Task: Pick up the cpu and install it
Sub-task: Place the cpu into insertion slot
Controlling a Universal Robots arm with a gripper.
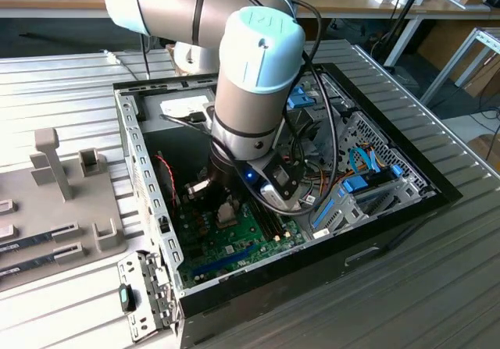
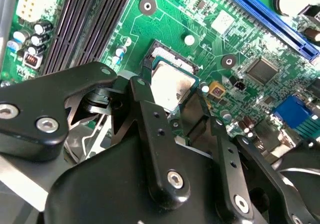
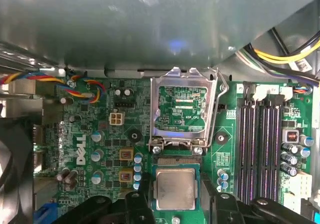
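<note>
The cpu (image 3: pixel 175 188) is a flat square chip with a silvery top and a thin green rim. It lies level at the open socket (image 3: pixel 179 160) of the green motherboard (image 3: pixel 100 154). The socket's metal lid (image 3: pixel 184 108) stands raised just beyond it. My gripper (image 3: pixel 176 190) has a black finger (image 3: pixel 143 194) against each side of the chip and is still part open. In the second wrist view the cpu (image 2: pixel 171 86) sits between the same fingers (image 2: pixel 150 119), with the gripper (image 2: pixel 170 91) low over the board. In the exterior view the gripper (image 1: pixel 223 199) reaches down into the computer case (image 1: pixel 375 232).
Dark memory slots (image 3: pixel 260 144) run beside the socket. Bundled coloured cables (image 3: pixel 82 86) and yellow-black wires (image 3: pixel 285 56) hang near the case wall. A long blue slot (image 2: pixel 265 11) crosses the board. A grey fixture tray (image 1: pixel 55 201) lies at the exterior view's left, outside the case.
</note>
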